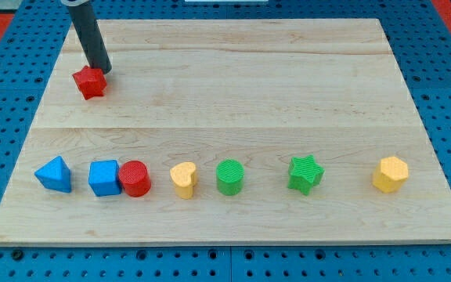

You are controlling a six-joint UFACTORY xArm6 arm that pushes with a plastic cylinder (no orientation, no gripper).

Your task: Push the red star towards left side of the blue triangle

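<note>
Wooden board [233,86] on blue pegboard: my tip [102,69] is touching the red star [90,82] near the far-left corner.
No jaws, only a bare rod; I'm judging a steady push toward the near-left corner, stopping left of the blue triangle [55,174].

You see the red star [90,82] lying flat near the view's top left corner of the board, a small chunky block with blunt points. The blue triangle [55,174] sits well apart from it, down at the view's bottom left, first in the row and resting flat with its apex toward the view's top.
</note>
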